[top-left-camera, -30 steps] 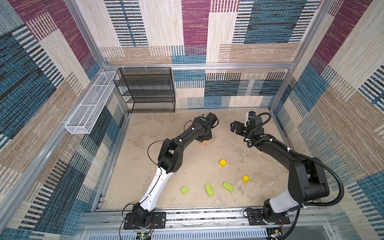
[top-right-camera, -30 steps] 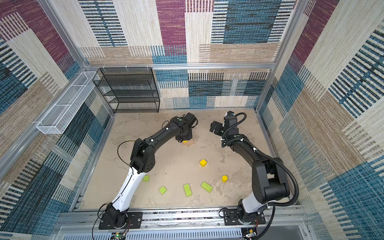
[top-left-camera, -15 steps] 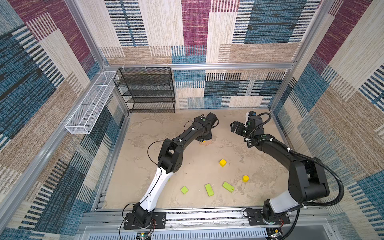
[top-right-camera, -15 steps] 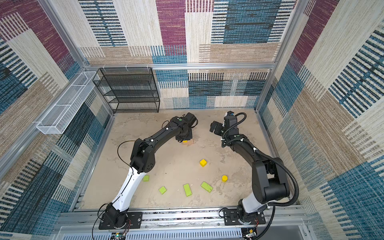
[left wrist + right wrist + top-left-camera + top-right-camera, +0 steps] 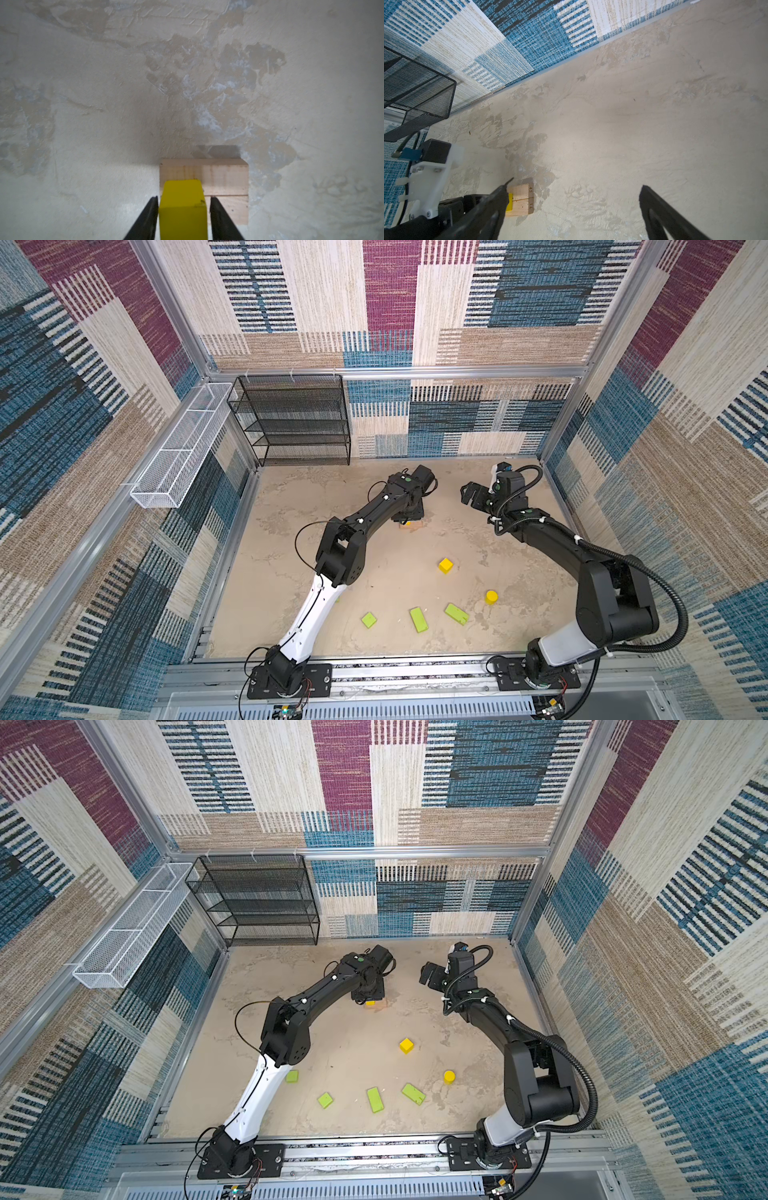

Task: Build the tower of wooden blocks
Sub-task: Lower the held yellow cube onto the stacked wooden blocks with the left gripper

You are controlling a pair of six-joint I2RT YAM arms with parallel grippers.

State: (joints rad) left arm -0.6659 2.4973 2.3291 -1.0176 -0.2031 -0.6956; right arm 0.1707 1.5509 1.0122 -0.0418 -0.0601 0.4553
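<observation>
A robotics lab test cell: an aluminium frame [image 5: 395, 373] lined with patchwork carpet-patterned walls [image 5: 374, 302] boxes in a mottled beige surface [image 5: 291, 572]. The left arm [image 5: 340, 556] and right arm [image 5: 552, 539] are bolted to a metal rail [image 5: 415, 674] in front; a black mesh shelf [image 5: 299, 423] stands at the back, and a white wire basket [image 5: 178, 464] hangs on a side wall

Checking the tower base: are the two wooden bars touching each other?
Touching. The right wrist view shows the wooden bars flush side by side, with only a thin seam between them.
</observation>
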